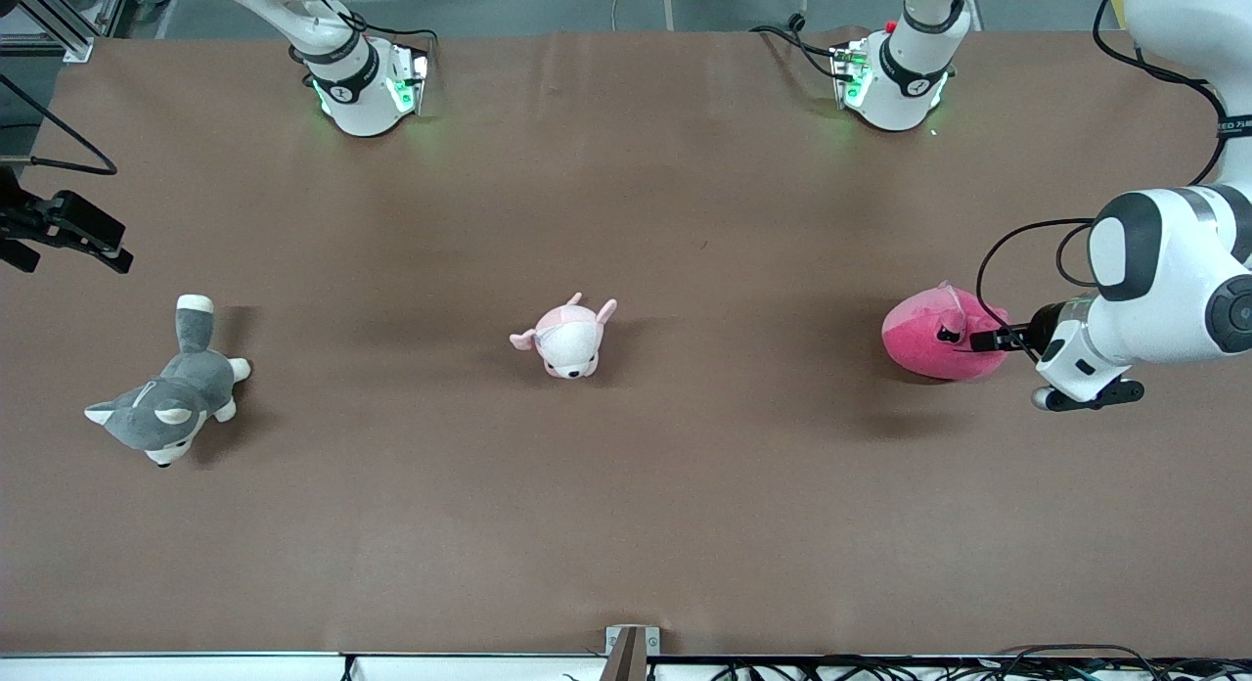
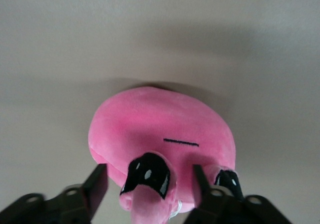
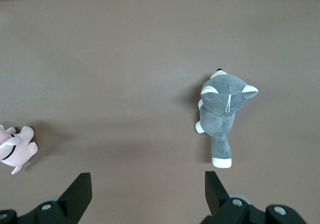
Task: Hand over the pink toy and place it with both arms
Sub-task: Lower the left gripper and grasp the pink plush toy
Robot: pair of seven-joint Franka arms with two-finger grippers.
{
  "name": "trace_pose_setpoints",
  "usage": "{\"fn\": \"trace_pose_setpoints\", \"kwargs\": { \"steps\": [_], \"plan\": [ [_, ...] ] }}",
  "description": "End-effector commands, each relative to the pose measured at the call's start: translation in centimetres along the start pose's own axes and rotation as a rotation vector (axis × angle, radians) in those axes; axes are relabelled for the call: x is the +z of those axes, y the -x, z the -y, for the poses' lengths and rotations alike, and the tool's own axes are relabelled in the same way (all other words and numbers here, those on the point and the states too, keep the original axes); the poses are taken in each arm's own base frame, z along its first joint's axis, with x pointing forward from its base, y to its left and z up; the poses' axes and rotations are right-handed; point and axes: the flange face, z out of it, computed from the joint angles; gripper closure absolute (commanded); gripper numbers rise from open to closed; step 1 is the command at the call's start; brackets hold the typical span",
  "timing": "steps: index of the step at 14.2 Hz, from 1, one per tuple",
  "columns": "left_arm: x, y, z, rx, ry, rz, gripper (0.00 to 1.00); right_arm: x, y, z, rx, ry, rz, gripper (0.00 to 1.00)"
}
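Brown table (image 1: 626, 524), pink toy (image 1: 929, 340) face toward spread left claw (image 1: 983, 341); right claw (image 3: 145, 191) spread.

no readable text, labels or numbers

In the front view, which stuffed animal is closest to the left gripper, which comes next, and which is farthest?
1. Hot-pink round plush toy, at the left gripper.
2. Pale pink-and-white puppy plush, mid-table.
3. Grey-and-white husky plush, at the right arm's end.
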Motion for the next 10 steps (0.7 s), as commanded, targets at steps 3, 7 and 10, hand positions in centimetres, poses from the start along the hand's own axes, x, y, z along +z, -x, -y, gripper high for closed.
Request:
{"fn": "trace_pose_setpoints", "kwargs": {
  "steps": [3,7,10],
  "plan": [
    [0.5,1.6,0.5,-0.023,0.011,0.018,0.92,0.4,-0.1,0.6,-0.012,-0.013,0.011,0.0],
    [-1.8,1.7,-0.2,-0.105,0.011,0.015,1.0,0.7,-0.1,0.7,-0.018,-0.014,0.017,0.0],
    [-6.1,2.3,-3.6,-0.117,0.014,0.021,1.0,3.1,-1.0,1.1,-0.026,-0.013,0.058,0.0]
  ]
}}
